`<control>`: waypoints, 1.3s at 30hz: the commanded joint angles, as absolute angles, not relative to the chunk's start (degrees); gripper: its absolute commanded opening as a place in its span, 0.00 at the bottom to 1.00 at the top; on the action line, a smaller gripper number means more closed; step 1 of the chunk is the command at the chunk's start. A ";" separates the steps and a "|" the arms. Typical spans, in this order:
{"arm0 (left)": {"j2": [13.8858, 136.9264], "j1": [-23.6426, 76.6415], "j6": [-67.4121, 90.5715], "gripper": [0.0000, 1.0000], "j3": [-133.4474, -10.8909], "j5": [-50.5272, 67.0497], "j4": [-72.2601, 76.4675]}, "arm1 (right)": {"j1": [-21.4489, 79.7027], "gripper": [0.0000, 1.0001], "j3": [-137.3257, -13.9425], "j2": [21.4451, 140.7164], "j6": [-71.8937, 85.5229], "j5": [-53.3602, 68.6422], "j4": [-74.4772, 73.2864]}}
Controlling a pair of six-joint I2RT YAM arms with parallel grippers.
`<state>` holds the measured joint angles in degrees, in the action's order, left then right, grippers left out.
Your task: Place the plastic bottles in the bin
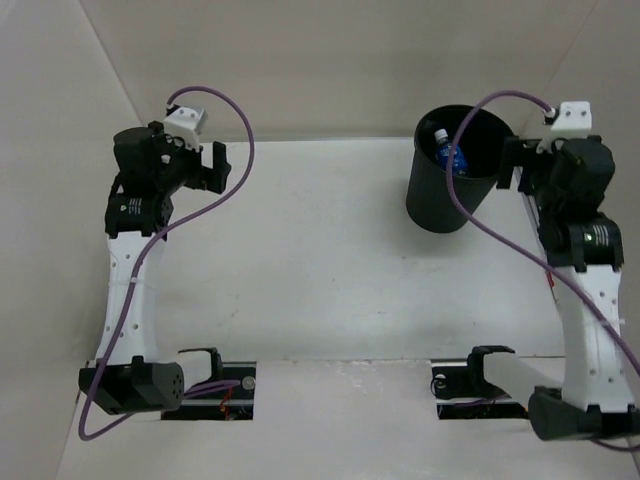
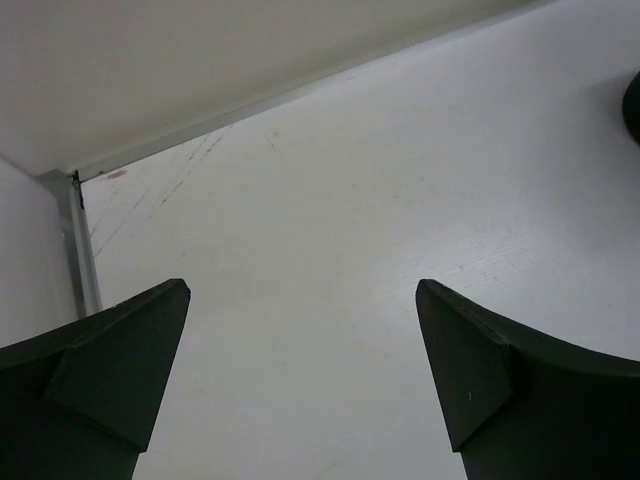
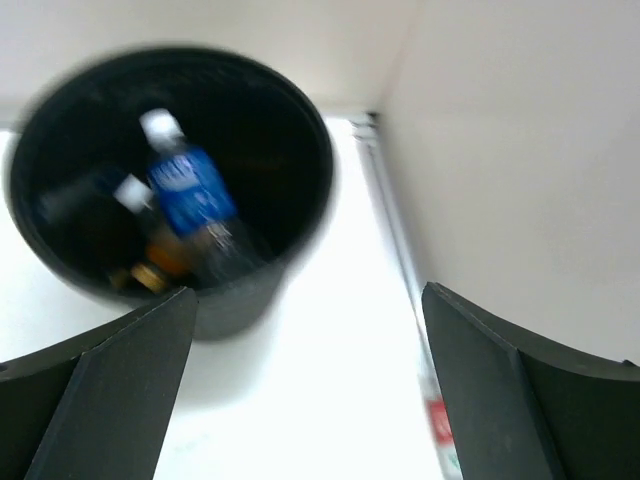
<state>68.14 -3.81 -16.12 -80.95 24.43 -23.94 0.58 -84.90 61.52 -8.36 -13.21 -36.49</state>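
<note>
The black bin (image 1: pixel 440 205) stands at the table's back right. Inside it lies a clear bottle with a blue label and white cap (image 1: pixel 448 153). The blurred right wrist view looks down into the bin (image 3: pixel 262 283): the blue-labelled bottle (image 3: pixel 190 192) rests on top, an orange bottle (image 3: pixel 166 256) lies beneath it, and another white cap (image 3: pixel 131 190) shows beside them. My right gripper (image 1: pixel 512 163) is open and holds nothing, just right of the bin's rim; in its own view (image 3: pixel 305 296) table and part of the bin show between the fingers. My left gripper (image 1: pixel 216 166) is open and holds nothing at the back left (image 2: pixel 300 290).
White walls close in the table at the back and on both sides. A metal strip (image 2: pixel 84 250) runs along the left wall's foot. A bottle with a red label lies by the right edge. The bin's dark edge (image 2: pixel 633 105) shows at the right of the left wrist view.
</note>
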 commanded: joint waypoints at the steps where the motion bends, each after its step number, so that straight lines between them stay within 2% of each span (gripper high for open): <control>1: 68.73 -0.76 -23.55 1.00 -80.59 17.07 -25.40 | -1.36 1.00 -79.65 55.75 -13.43 -10.73 -47.26; 5: 69.52 0.48 -24.52 1.00 -81.74 15.29 -25.14 | -6.27 1.00 -67.80 43.10 -18.70 -10.45 -50.54; 11: 68.03 0.48 -25.13 1.00 -79.63 15.38 -24.52 | -16.20 1.00 -47.50 23.93 -29.68 -13.00 -44.05; 16: 67.94 1.36 -25.93 1.00 -78.22 15.29 -23.73 | -26.22 1.00 -32.45 16.44 -38.05 -10.04 -37.97; 25: 70.22 2.85 -25.31 1.00 -81.03 16.17 -24.17 | -41.43 1.00 -28.04 22.40 -42.44 0.43 -27.79; 33: 69.79 2.94 -25.05 1.00 -81.65 17.05 -24.34 | -57.59 1.00 -29.17 37.07 -49.91 12.37 -16.62; 39: 68.82 2.15 -24.17 1.00 -81.04 17.49 -24.43 | -62.09 1.00 -30.06 43.58 -55.36 17.22 -12.93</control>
